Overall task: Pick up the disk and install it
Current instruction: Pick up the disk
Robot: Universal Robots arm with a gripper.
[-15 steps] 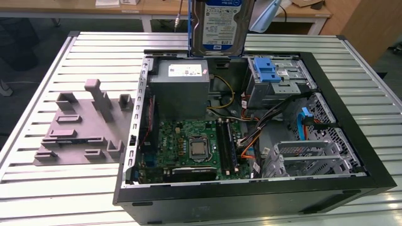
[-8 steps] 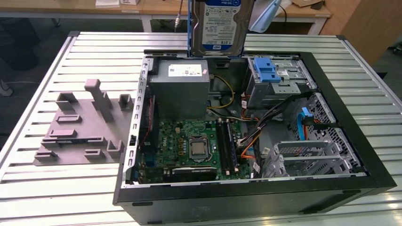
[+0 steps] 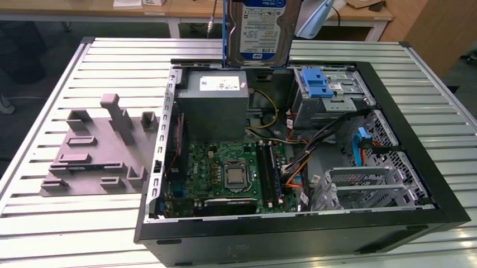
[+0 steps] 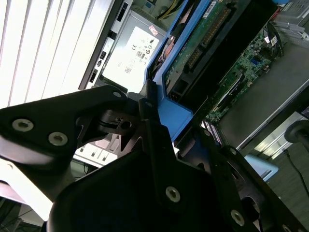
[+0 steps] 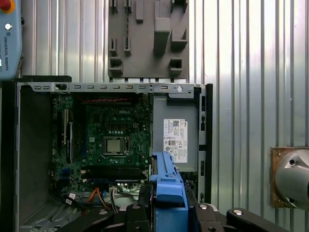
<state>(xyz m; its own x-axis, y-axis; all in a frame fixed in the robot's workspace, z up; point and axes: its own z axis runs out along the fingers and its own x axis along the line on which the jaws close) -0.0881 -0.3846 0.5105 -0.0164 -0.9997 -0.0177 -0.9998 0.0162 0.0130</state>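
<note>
Disk: the disk [image 3: 262, 30] hangs on edge in the air, label toward the exterior view, above the far wall of the computer case [image 3: 298, 237].
Grip: the gripper [image 5: 169, 200] is clamped on its blue carrier frame, probably to leave the drive body free for sliding in.
Case: lies open on the table [image 3: 44, 223]. It holds the power supply [image 3: 216, 100] at its far edge, the motherboard [image 3: 223, 173], and the drive cage [image 3: 328, 92] in a far corner.
Outside: a grey fixture plate [image 3: 97, 151] sits beside the case.

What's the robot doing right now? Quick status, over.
Gripper shut on the disk's blue frame. Disk upright in the air above the open computer case. Grey power box beneath it, drive cage alongside.
</note>
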